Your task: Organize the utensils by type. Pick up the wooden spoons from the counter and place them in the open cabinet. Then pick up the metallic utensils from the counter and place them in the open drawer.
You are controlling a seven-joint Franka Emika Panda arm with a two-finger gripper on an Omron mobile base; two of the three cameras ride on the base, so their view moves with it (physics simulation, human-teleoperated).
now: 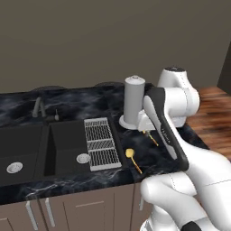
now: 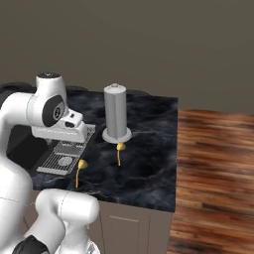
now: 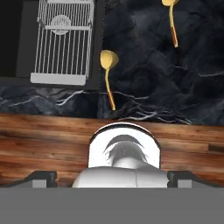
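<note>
Countertop (image 1: pixel 67 101) of glossy black stone with pale veining, carrying two metallic utensils and a grey paper-towel roll (image 1: pixel 134 100) upright on a round pale base. Nearer utensil (image 1: pixel 133 159) lying just right of the wire rack (image 1: pixel 103 143), yellow round head toward the wall, thin golden handle pointing to the counter's front edge; seen too from the right base view (image 2: pixel 79 170) and the hand view (image 3: pixel 108 74). Second utensil (image 2: pixel 119 152) lying just in front of the roll's base, head close to that base, handle toward the front edge; partly hidden behind the arm in the left base view (image 1: pixel 150 136), at the top edge in the hand view (image 3: pixel 172 22). Both utensils apart from each other, roughly parallel. Rack sitting at the right end of the black sink (image 1: pixel 27 144). Gripper (image 3: pixel 111 177) raised above the counter's front edge, jaws spread wide, nothing between them, fingertips (image 3: pixel 41 177) at the bottom corners of the hand view.
</note>
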